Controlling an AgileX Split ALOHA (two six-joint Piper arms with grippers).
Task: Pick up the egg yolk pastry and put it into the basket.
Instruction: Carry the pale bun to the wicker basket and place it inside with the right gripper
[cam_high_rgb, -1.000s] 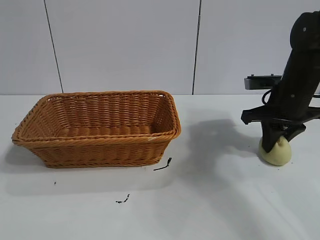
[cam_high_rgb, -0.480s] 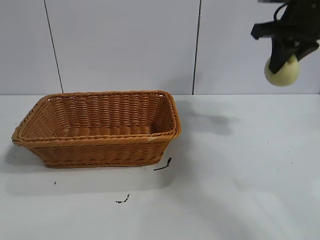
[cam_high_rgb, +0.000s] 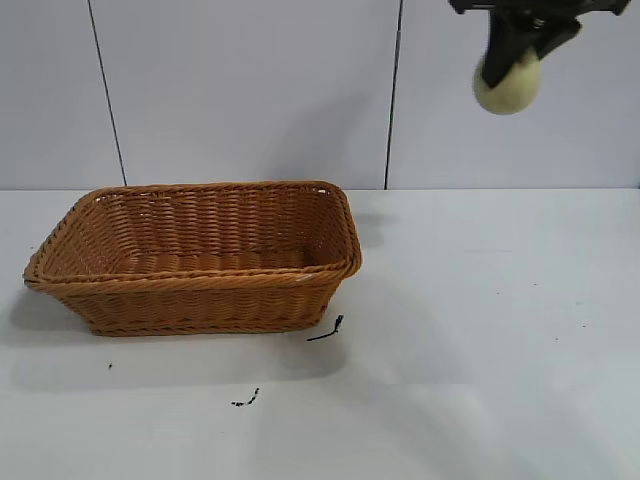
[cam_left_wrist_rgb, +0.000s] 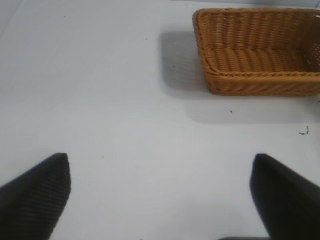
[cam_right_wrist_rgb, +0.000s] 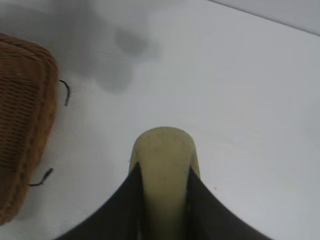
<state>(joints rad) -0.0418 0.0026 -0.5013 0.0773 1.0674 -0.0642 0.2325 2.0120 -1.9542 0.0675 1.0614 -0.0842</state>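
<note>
The right gripper (cam_high_rgb: 512, 48) is clamped on the egg yolk pastry (cam_high_rgb: 507, 82), holding it on edge high above the table (cam_high_rgb: 480, 330), well to the right of the basket (cam_high_rgb: 200, 255) and far above its rim. In the right wrist view the two dark fingers (cam_right_wrist_rgb: 127, 200) pinch the pastry (cam_right_wrist_rgb: 164, 165) by its flat faces, with much of the round body sticking out past the tips. The left gripper (cam_left_wrist_rgb: 160, 192) hangs open over bare table, the basket (cam_left_wrist_rgb: 257, 50) some way ahead of it, and looks parked.

The grip seems shallow, so the main risk is the pastry sliding or twisting out during the carry across; from this height it would likely roll away on the table or break. A soft pastry could also crumble if squeezed harder. Letting go too early, short of the near rim, or from too high, could bounce it off the woven edge and out
</note>
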